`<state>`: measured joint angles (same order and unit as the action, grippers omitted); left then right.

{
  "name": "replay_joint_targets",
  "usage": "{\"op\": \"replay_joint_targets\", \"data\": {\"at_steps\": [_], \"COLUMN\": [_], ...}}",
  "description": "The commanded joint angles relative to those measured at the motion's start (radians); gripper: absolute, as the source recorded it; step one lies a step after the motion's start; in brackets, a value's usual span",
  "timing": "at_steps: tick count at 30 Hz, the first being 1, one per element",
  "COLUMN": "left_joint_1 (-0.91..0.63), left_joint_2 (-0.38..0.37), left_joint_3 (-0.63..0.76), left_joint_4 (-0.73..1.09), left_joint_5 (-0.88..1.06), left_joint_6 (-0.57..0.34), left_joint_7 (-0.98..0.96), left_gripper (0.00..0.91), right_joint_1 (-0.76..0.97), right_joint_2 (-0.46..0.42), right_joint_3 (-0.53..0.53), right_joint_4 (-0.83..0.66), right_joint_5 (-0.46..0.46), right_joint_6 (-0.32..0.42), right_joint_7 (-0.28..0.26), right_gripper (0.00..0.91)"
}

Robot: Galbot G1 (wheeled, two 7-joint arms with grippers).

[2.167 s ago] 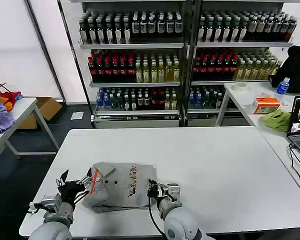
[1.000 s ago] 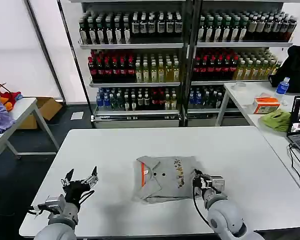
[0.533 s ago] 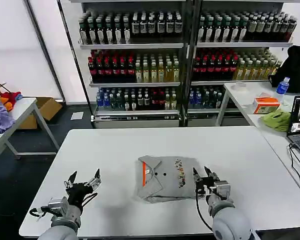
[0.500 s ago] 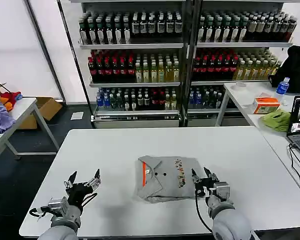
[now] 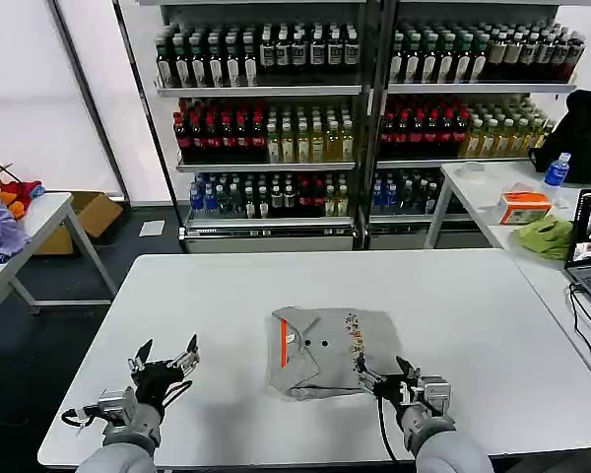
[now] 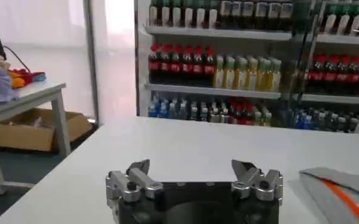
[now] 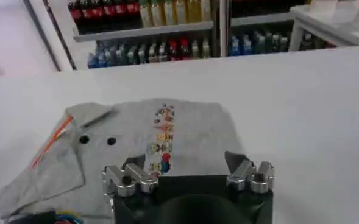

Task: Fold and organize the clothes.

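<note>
Head view: folded grey collared shirt (image 5: 325, 350) lies mid-worktop (image 5: 492, 325), orange neckband facing the robot's left. Right hand (image 5: 389, 377) sits at the shirt's near right corner, fingers spread, gripping nothing. Left hand (image 5: 164, 358) hovers over bare worktop well left of the shirt, also spread. Left wrist view: left hand (image 6: 194, 172) fingers apart, shirt edge (image 6: 344, 189) off to one side. Right wrist view: right hand (image 7: 188, 169) fingers apart over the shirt (image 7: 136, 143), chest print between them.

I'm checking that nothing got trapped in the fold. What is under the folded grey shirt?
The folded grey shirt lies flat on the white table, which shows all around it. Its folded layers hide whatever lies beneath, so trapped items cannot be ruled out.
</note>
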<state>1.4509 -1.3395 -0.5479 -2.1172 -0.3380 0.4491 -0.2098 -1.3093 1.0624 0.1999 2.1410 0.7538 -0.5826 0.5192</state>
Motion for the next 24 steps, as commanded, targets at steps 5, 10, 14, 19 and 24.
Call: {"op": "replay_joint_targets", "data": {"at_steps": [5, 10, 14, 19, 24], "left_joint_1": [-0.006, -0.007, -0.01, -0.016, -0.006], "left_joint_2": [0.003, 0.001, 0.004, 0.001, -0.017], "left_joint_3": [-0.001, 0.0, 0.0, -0.002, -0.015], "left_joint_4": [0.019, 0.024, 0.026, 0.024, 0.002], "left_joint_5": [-0.001, 0.0, 0.0, -0.005, -0.034], "left_joint_6": [0.0, 0.0, 0.001, -0.003, -0.1], "left_joint_7": [0.002, 0.003, 0.003, 0.004, 0.019], "left_gripper": [0.907, 0.907, 0.907, 0.907, 0.907], "right_joint_1": [-0.017, -0.029, -0.042, -0.056, -0.049], "right_joint_2": [0.015, 0.012, 0.003, 0.001, 0.025], "right_joint_3": [-0.02, -0.015, -0.006, 0.024, 0.141], "right_joint_4": [-0.025, -0.018, -0.012, 0.033, 0.141], "right_joint_5": [0.126, 0.127, 0.13, 0.111, -0.156], "right_joint_6": [0.0, 0.0, 0.0, 0.002, 0.004], "right_joint_7": [0.03, 0.047, 0.055, 0.053, -0.033], "right_gripper": [0.907, 0.907, 0.907, 0.907, 0.907]}}
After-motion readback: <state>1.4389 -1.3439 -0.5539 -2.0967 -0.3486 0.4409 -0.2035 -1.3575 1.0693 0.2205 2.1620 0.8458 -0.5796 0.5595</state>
